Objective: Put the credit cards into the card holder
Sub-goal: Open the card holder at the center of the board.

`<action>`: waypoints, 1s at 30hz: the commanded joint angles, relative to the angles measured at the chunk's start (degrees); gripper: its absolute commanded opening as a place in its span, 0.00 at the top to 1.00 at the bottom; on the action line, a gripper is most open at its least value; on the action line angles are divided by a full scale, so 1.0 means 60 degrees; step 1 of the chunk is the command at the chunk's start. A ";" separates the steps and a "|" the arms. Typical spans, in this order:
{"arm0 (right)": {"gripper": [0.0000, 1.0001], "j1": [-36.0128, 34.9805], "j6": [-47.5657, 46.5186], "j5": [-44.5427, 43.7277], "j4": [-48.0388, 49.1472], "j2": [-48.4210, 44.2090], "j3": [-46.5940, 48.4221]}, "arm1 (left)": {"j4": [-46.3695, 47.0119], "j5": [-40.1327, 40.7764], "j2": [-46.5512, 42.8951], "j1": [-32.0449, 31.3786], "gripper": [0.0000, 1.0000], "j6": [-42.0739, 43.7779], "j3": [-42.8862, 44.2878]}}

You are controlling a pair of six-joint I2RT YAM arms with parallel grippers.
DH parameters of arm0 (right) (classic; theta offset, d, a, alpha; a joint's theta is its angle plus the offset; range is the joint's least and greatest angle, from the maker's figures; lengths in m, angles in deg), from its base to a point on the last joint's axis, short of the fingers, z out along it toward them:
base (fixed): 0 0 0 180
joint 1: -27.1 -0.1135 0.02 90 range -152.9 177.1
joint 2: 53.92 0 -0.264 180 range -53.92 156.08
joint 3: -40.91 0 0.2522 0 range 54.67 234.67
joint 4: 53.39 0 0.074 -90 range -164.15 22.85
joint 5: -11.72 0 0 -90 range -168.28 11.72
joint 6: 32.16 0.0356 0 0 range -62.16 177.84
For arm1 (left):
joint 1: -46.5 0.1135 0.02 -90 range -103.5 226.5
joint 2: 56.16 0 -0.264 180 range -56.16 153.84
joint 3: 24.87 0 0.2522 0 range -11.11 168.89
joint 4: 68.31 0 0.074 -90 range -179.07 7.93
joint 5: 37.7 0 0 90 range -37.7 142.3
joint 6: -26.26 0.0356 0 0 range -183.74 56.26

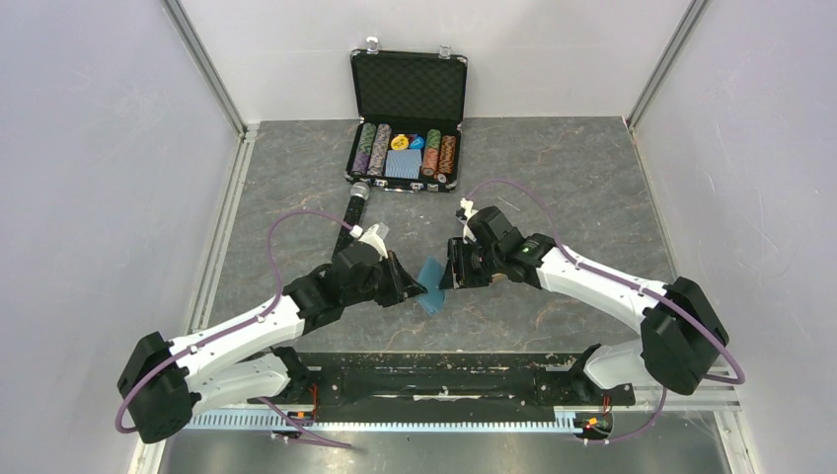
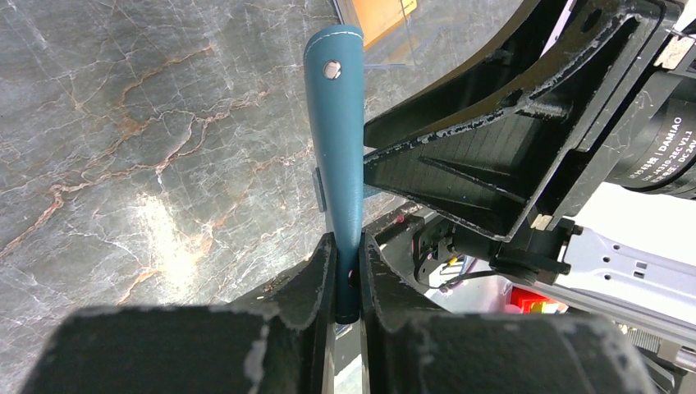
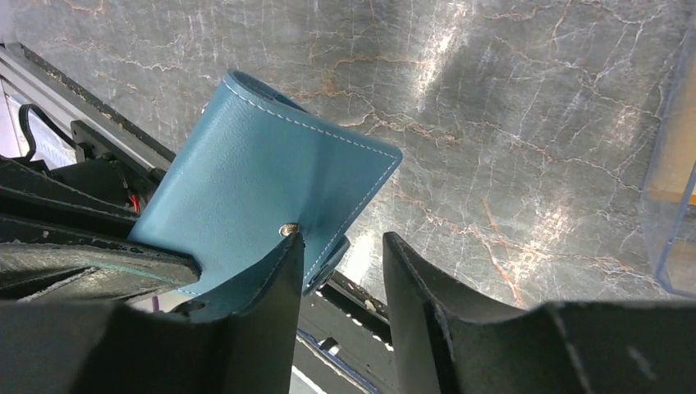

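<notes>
The teal-blue card holder [image 1: 431, 272] hangs above the table between the two arms, and my left gripper [image 1: 415, 286] is shut on its lower edge. In the left wrist view it [image 2: 336, 123] stands edge-on out of the jaws, snap stud near the top. My right gripper [image 3: 343, 238] is open right beside the card holder [image 3: 263, 172]. Its left finger [image 3: 271, 287] lies against the flap just below the snap; only a corner of the flap reaches into the gap. The orange credit cards [image 2: 384, 16] show through a clear plastic box at the top of the left wrist view.
An open black chip case [image 1: 408, 118] with rows of poker chips and a blue-grey deck stands at the back middle. A clear plastic box [image 3: 673, 164] lies on the marble table [image 1: 592, 168] close to my right gripper. White walls enclose the table on three sides.
</notes>
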 commanded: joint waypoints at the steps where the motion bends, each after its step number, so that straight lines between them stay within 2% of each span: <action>1: 0.58 -0.0029 0.0185 0.0202 -0.0081 -0.0254 0.0037 | 0.0286 0.0139 -0.0182 0.0054 0.98 -0.0139 0.0153; 8: 0.58 -0.0028 0.1036 0.1099 0.1118 -0.0461 -0.1215 | 0.0359 0.0131 -0.0081 0.0054 0.98 -0.0068 0.0244; 15: 0.70 -0.0023 0.1273 0.1227 0.1387 -0.0497 -0.1284 | 0.0286 0.0202 -0.0168 0.0054 0.98 -0.0006 0.0311; 18: 0.70 -0.0010 0.1370 0.1163 0.1605 -0.0529 -0.1373 | 0.0286 0.0214 -0.0201 0.0054 0.98 -0.0007 0.0295; 21: 0.66 -0.0007 0.1475 0.1243 0.1867 -0.0639 -0.1358 | 0.0261 0.0228 -0.0249 0.0050 0.98 0.0006 0.0260; 25: 0.50 0.0070 0.1704 0.0957 0.2043 -0.1023 -0.1347 | 0.0198 0.0259 -0.0318 0.0054 0.98 -0.0007 0.0217; 30: 0.45 0.0253 0.1481 0.0808 0.1847 -0.1009 -0.1180 | 0.0183 0.0251 -0.0371 0.0054 0.98 -0.0022 0.0160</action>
